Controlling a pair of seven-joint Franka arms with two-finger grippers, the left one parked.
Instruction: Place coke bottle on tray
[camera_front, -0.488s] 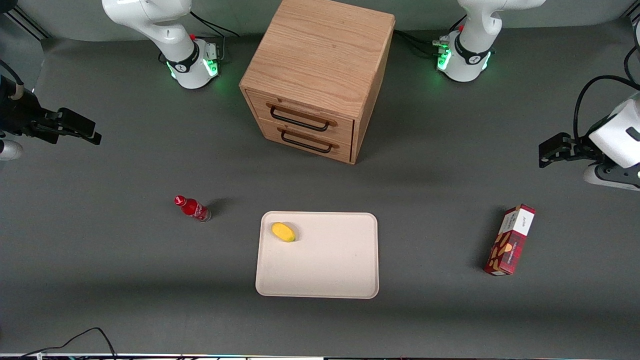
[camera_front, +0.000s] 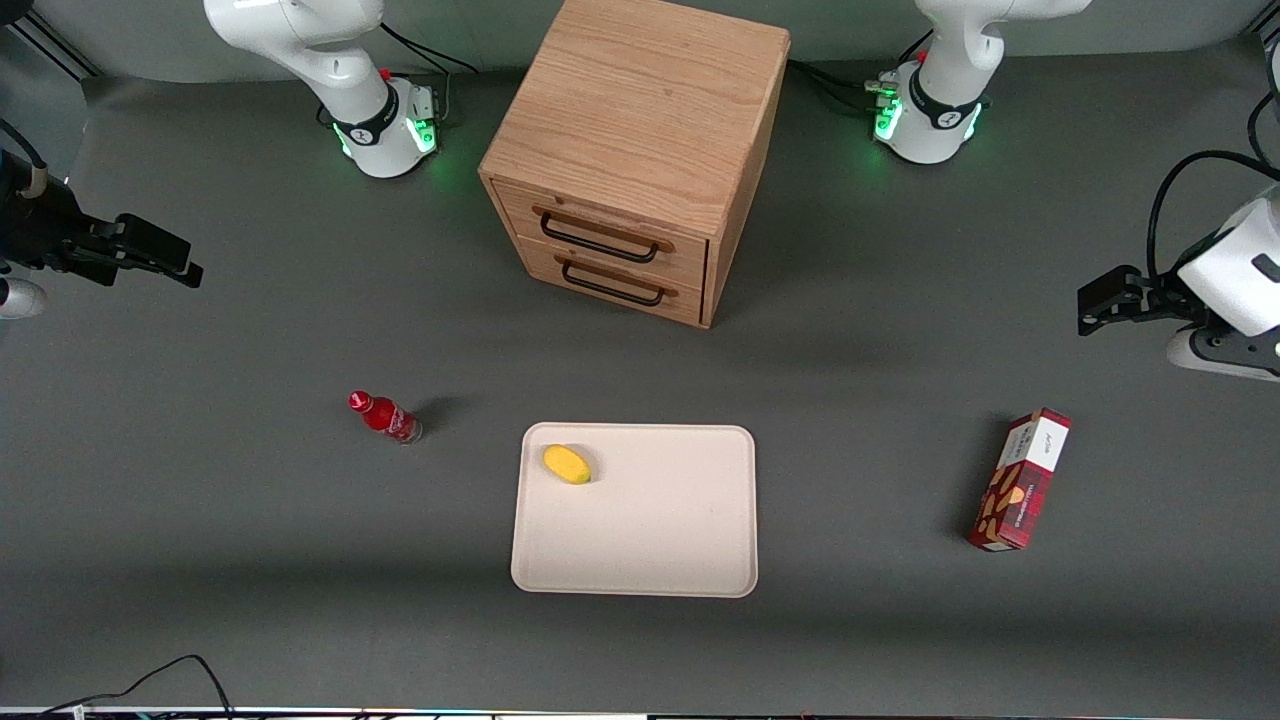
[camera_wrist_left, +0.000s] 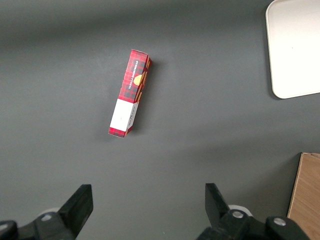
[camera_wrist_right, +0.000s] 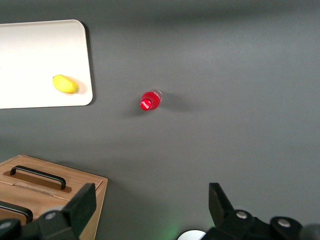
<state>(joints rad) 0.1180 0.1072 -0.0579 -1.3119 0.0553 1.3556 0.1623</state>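
Red bottle (camera_front: 385, 417) stood upright on the mat beside the tray (camera_front: 640, 540), clear base, white script | gripper (camera_front: 150, 262) parked high at the working arm's end, fingers wide open, nothing held | risk: bottle's small and tall, so it's easily tipped by an off-centre grab | lemon (camera_front: 566, 464) could get bumped at drop-off
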